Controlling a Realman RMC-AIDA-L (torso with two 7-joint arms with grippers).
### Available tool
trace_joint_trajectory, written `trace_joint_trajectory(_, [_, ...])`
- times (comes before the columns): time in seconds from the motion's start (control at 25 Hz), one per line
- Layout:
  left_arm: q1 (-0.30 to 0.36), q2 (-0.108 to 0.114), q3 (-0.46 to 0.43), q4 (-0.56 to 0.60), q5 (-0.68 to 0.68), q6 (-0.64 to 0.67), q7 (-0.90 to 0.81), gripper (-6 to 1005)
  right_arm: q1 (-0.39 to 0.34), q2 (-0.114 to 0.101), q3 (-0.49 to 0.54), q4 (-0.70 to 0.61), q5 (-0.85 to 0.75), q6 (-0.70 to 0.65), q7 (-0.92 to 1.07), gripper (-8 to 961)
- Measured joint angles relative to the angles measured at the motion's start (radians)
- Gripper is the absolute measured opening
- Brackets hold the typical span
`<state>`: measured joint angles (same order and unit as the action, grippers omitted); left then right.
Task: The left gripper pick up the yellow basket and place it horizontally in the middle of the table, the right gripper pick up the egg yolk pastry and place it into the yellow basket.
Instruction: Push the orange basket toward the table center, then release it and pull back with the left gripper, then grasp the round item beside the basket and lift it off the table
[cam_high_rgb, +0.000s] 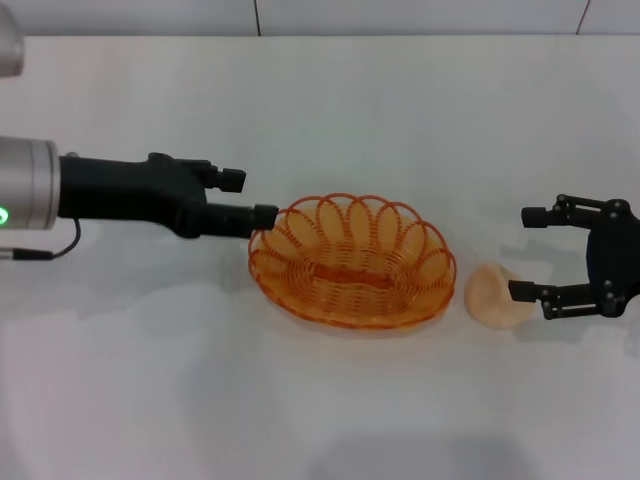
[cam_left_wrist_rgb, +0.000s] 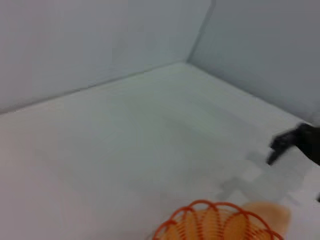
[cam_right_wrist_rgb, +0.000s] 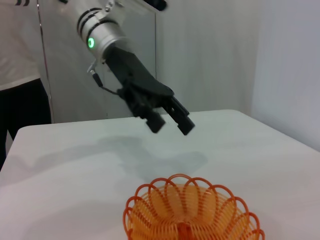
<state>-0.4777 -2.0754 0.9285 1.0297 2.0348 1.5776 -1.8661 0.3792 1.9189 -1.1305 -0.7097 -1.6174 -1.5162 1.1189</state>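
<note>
The yellow basket (cam_high_rgb: 350, 262) lies flat with its long side across the middle of the table (cam_high_rgb: 350, 100). My left gripper (cam_high_rgb: 248, 196) is open and empty just left of the basket's rim; in the right wrist view the left gripper (cam_right_wrist_rgb: 171, 126) hangs above the table behind the basket (cam_right_wrist_rgb: 192, 212). The egg yolk pastry (cam_high_rgb: 497, 295) sits on the table just right of the basket. My right gripper (cam_high_rgb: 528, 253) is open and empty, right of the pastry, its near finger close to it. The left wrist view shows the basket (cam_left_wrist_rgb: 215, 225), the pastry (cam_left_wrist_rgb: 274, 214) and the right gripper (cam_left_wrist_rgb: 295, 142).
The table's far edge meets a pale wall (cam_high_rgb: 400, 15). In the right wrist view a person (cam_right_wrist_rgb: 17, 75) stands beyond the far end of the table, beside a glass panel (cam_right_wrist_rgb: 65, 75).
</note>
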Motion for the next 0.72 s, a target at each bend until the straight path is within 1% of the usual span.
trace_joint_trajectory(0.16, [0.023,0.006,-0.007,-0.043,-0.016,0.065,0.206,770,0.002,-0.004,0.000,0.000,-0.010,-0.002,0.025,778])
trace_joint_trajectory(0.28, [0.045,0.015,-0.012,-0.086,-0.017,0.107,0.361,772,0.004,-0.006,0.000,0.000,-0.014,-0.002,0.046,776])
trace_joint_trajectory(0.36, [0.054,0.021,-0.032,-0.116,-0.018,0.114,0.422,772,0.005,-0.007,0.000,-0.005,-0.025,-0.004,0.056,775])
trace_joint_trajectory(0.48, [0.058,0.037,-0.094,-0.161,-0.017,0.146,0.487,771,0.009,-0.006,0.000,-0.040,-0.071,-0.006,0.100,774])
trace_joint_trajectory(0.56, [0.059,0.053,-0.123,-0.192,-0.016,0.164,0.519,770,0.011,-0.002,0.000,-0.079,-0.122,-0.006,0.152,773])
trace_joint_trajectory(0.6, [0.062,0.067,-0.134,-0.211,-0.016,0.171,0.535,769,0.011,0.001,0.000,-0.097,-0.143,-0.005,0.174,772])
trace_joint_trajectory(0.72, [0.071,0.081,-0.137,-0.228,-0.016,0.176,0.556,768,0.017,0.013,0.000,-0.161,-0.223,0.001,0.263,771])
